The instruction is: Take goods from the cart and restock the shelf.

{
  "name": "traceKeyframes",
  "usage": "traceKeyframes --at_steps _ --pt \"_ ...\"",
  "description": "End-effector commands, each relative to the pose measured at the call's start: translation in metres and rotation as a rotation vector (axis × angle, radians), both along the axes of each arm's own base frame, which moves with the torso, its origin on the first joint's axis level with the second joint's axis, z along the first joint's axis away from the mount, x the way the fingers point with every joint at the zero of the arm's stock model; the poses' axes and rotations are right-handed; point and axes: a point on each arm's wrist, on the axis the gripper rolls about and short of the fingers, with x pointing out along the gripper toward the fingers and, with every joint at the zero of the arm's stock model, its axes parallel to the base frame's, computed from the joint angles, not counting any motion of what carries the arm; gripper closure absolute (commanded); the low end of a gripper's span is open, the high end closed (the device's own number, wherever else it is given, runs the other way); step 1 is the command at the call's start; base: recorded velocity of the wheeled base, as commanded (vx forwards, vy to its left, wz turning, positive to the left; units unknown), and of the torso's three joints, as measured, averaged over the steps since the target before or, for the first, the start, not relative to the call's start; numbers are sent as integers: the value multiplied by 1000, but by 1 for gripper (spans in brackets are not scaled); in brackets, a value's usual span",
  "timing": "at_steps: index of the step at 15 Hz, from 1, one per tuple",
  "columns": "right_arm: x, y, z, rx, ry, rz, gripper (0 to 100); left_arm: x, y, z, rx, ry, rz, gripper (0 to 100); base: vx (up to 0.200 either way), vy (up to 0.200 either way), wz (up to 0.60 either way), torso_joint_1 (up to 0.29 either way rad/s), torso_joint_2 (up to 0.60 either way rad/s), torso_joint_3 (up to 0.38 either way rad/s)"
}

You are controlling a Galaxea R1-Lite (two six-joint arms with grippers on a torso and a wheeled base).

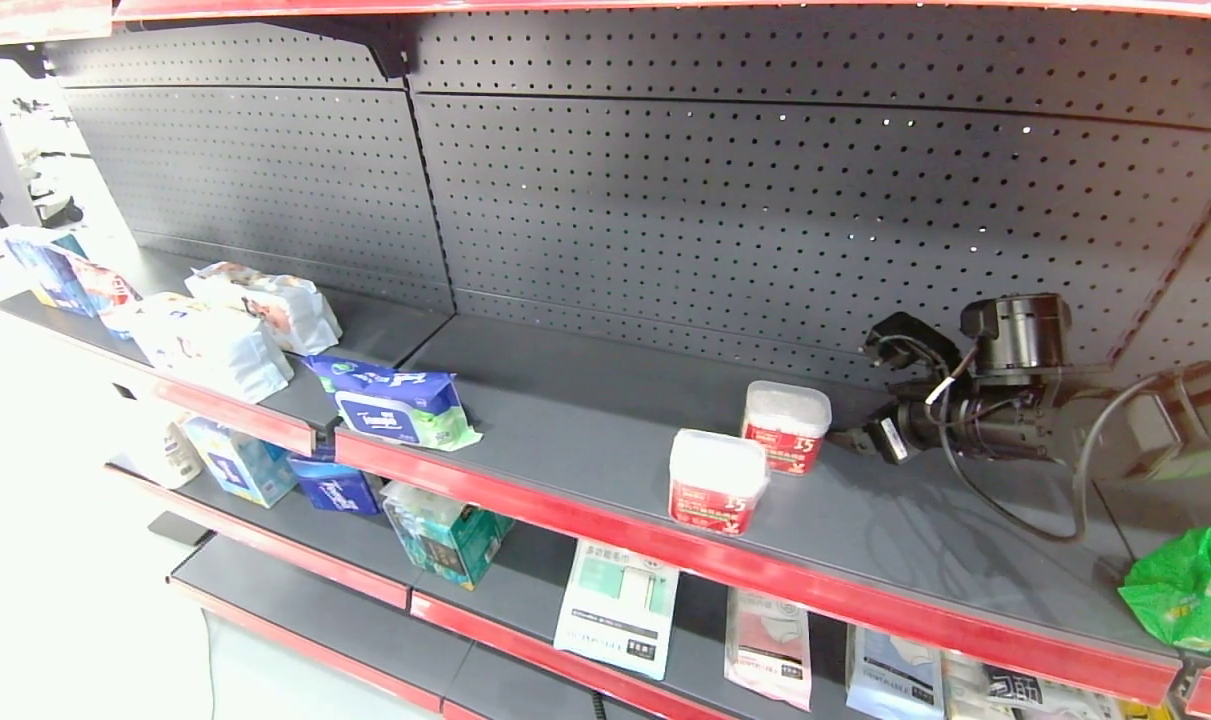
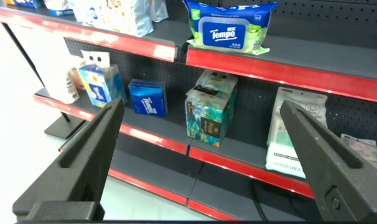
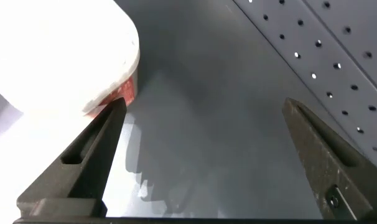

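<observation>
Shelf (image 1: pixel 585 420): grey boards, red front edges, perforated back panel (image 1: pixel 765 200).
Upper board, left to right across the head view:
- blue packs (image 1: pixel 55 265), far left
- two white soft packs (image 1: pixel 210 345)
- one blue-and-green wipes pack (image 1: pixel 395 400), at the front edge
- two white-lidded tubs (image 1: pixel 717 490), right of centre, upright, near each other but apart
- green bag (image 1: pixel 1190 590), lower right

Lower board: blue boxes (image 1: pixel 240 460), teal box (image 1: pixel 445 530), flat packets (image 1: pixel 617 605).

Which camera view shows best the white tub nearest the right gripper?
The head view: the white tub stands whole on the shelf beside the right gripper. The right wrist view catches just a corner of its lid and label; the left wrist view faces lower shelves.
</observation>
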Motion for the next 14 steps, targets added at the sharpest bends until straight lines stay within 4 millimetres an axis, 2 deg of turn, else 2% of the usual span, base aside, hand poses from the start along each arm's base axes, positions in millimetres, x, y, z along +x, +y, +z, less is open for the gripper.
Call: traceKeyframes --at_steps 1,14 --pt "0 4 0 3 -2 11 0 0 0 0 1 2 1 0 0 0 0 0 0 0" --pt "7 20 2 9 -20 47 0 0 0 0 -1 2 0 0 0 0 0 0 0 0"
